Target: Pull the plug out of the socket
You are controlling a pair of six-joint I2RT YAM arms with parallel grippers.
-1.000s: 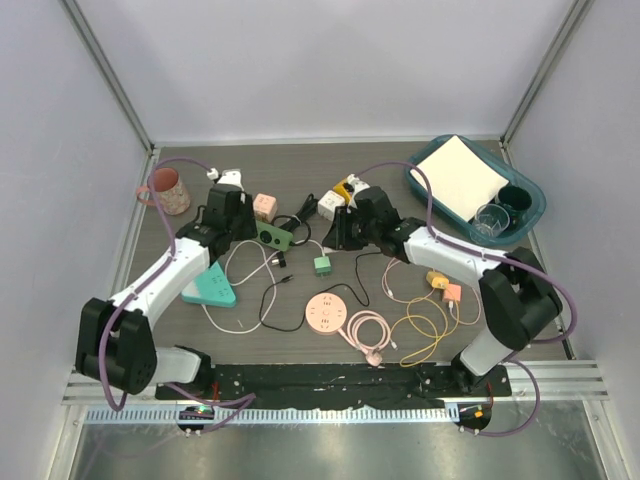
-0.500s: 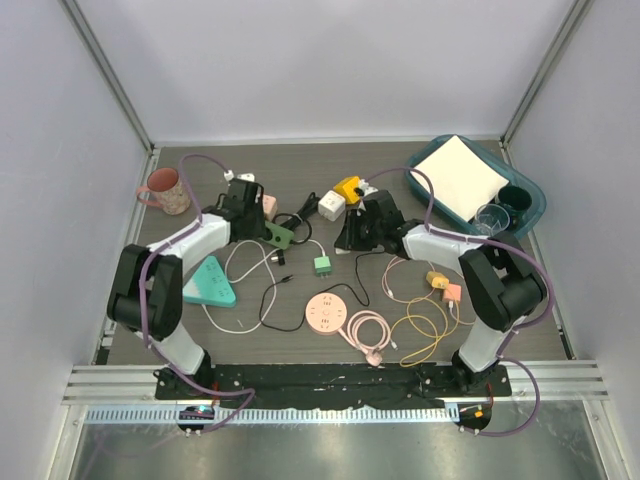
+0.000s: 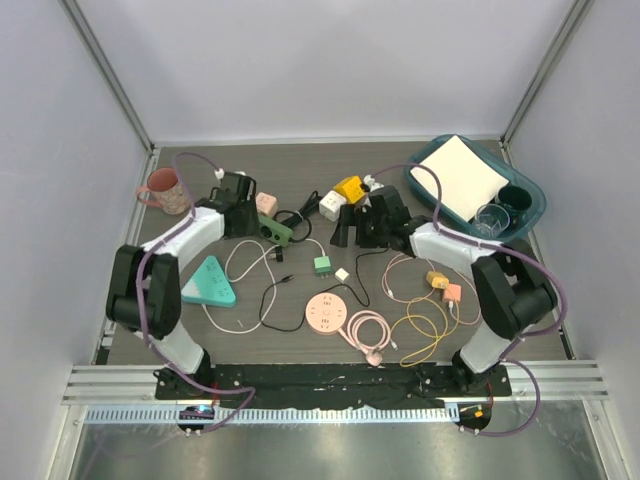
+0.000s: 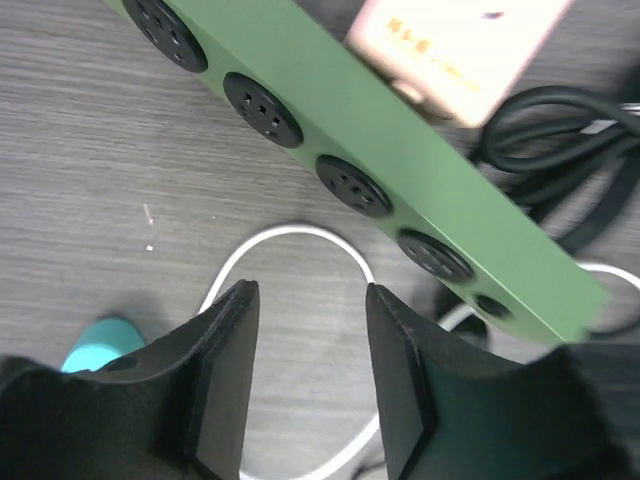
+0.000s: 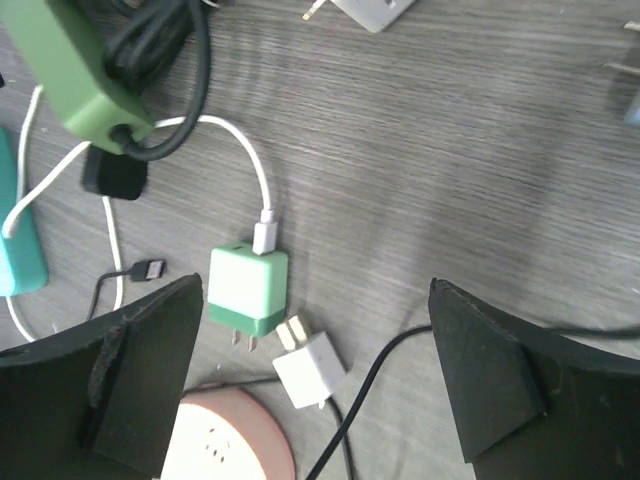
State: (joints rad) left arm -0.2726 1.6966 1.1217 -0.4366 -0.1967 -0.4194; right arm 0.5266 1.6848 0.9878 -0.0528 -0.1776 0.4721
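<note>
The left tool [image 4: 305,295] is found released, its fingers [image 4: 225,370] spread above the worktop [image 3: 300,170] with only a loop of white cable [image 4: 290,235] seen between them. The green strip [image 4: 370,170] lies just beyond the fingertips, running diagonally. The four sockets shown in the left wrist view are unoccupied. A pink adapter [image 4: 455,50] is noted against the strip's far edge; contact cannot be confirmed.

The right tool [image 5: 315,290] is likewise found released, with nothing gripped. Below it, a white plug [image 5: 308,368] is seen lying loose on the worktop, just beside a green charger [image 5: 247,288] and well apart from the strip [image 5: 60,70]. In the top view the plug [image 3: 342,274] is located near the worktop's middle, between the charger [image 3: 322,264] and a black cable.
</note>
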